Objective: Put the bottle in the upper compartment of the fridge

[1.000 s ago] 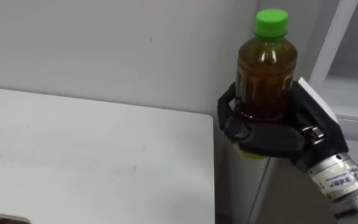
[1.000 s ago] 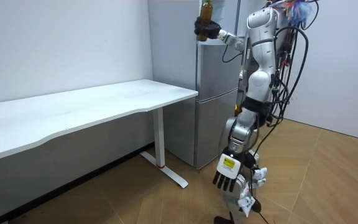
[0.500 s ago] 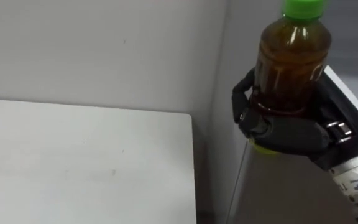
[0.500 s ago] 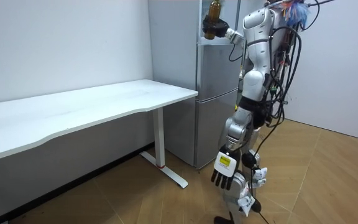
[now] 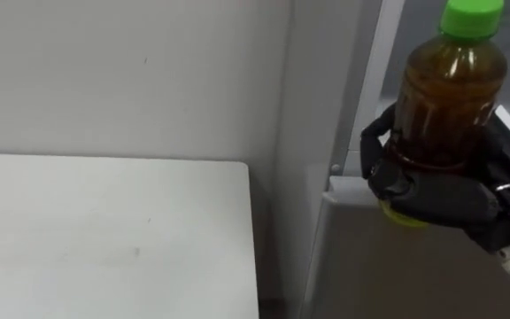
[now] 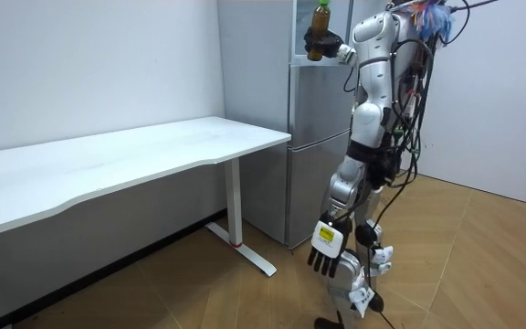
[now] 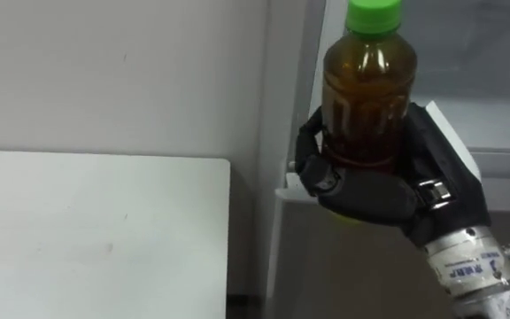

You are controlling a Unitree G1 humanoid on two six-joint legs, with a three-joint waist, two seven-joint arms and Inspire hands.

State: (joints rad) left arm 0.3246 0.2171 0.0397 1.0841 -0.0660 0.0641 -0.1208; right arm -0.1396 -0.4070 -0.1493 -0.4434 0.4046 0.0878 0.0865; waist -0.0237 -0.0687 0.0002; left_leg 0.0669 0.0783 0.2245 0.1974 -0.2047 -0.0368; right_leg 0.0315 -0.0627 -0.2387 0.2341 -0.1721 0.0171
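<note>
Now the right robot hand (image 7: 370, 190), clamped on the bottle (image 7: 367, 97), has swung past the table (image 5: 104, 230); upper fridge (image 7: 490, 75) at two o'clock, insertion likely next; left robot hand (image 6: 327, 259) dangles slack.

Eye views dim, soft glints on bottle (image 7: 368, 97).

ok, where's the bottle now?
The bottle is upright in the right hand, eye views' right side, raised at the fridge top, right of the white table.
</note>
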